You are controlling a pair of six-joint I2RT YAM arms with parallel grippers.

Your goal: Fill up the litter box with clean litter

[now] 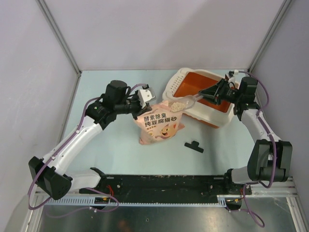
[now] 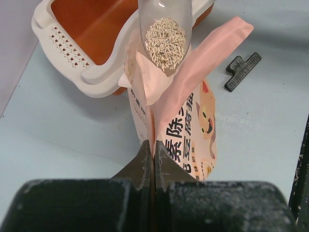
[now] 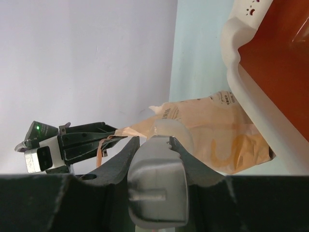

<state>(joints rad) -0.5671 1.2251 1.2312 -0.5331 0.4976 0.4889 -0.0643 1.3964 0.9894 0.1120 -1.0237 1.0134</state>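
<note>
Left jaws pinch the pink bag (image 2: 186,140), right jaws clamp the scoop (image 3: 157,193), whose clean litter (image 2: 165,42) hides the bag's mouth left of the litter box (image 1: 195,110).

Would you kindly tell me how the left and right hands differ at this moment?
The left hand pinches the bag at its edge, jaws nearly touching; the right hand grips the scoop by its handle, jaws wider. The left is beside the bag, the right over the box. Both hold something.
</note>
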